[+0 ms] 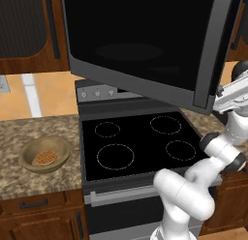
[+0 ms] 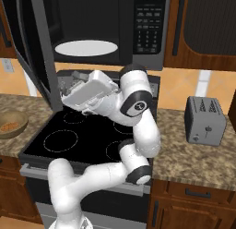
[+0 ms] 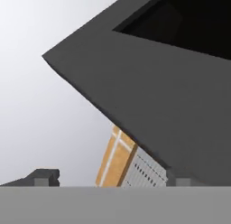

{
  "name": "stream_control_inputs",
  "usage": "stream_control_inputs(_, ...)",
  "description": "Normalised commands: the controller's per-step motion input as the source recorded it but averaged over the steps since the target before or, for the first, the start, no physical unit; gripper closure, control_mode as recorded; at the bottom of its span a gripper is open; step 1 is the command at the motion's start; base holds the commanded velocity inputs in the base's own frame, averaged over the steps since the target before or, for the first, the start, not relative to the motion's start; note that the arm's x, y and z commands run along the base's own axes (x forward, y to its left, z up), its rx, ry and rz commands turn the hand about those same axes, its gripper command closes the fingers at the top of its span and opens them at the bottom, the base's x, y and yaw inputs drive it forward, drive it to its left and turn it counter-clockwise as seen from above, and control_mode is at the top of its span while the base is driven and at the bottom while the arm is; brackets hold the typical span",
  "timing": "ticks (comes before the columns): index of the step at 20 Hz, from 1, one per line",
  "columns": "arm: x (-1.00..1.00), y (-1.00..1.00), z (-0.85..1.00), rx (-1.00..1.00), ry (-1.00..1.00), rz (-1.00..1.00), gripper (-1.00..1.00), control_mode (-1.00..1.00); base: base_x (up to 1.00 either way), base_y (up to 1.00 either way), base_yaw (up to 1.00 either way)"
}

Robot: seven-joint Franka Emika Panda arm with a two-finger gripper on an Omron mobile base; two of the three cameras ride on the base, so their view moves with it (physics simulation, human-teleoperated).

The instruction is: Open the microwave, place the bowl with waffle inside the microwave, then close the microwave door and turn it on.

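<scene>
Arm (image 2: 133,145): nearest the cameras; white, dark joints, rising from the base and folding over the stove front, hand reaching left toward the open door.
Microwave (image 2: 150,29): mounted above the stove; cavity open, keypad on its right side.
Microwave door (image 1: 145,40): swung wide open on its left hinge, dark glass in a grey frame, hanging out over the stove; in the hand view its grey frame edge (image 3: 149,96) runs across the upper right, very close.
Stove (image 1: 140,142): black top, four burner rings, nothing on it; knobs along the back panel.
Counter (image 1: 29,137): speckled stone, either side of the stove.
Toaster (image 2: 205,121): grey, on the counter right of the stove, well apart from the arm.
Turntable plate (image 2: 86,48): white, round, bare, on the cavity floor.
Bowl (image 1: 44,154): tan wood, upright on the counter left of the stove, near its front-left burner, well apart from the gripper.
Waffle (image 1: 44,158): orange-brown grid, lying flat in the bowl's bottom.
Gripper (image 3: 108,180): tips spread wide, nothing between them; right tip just under the door frame edge, contact cannot be told.
</scene>
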Motion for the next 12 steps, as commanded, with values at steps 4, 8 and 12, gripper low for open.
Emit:
stream_control_inputs(4,-0.22,1.0,0.0,-0.47,-0.22,-0.18,-1.0,-1.0,0.0,0.0,0.0)
stream_control_inputs(8,-0.52,1.0,0.27,-0.57,-0.37,-0.1,-1.0,-1.0,0.0,0.0,0.0)
stream_control_inputs(12,0.22,1.0,0.62,-0.44,-0.19,-0.26,-1.0,-1.0,0.0,0.0,0.0)
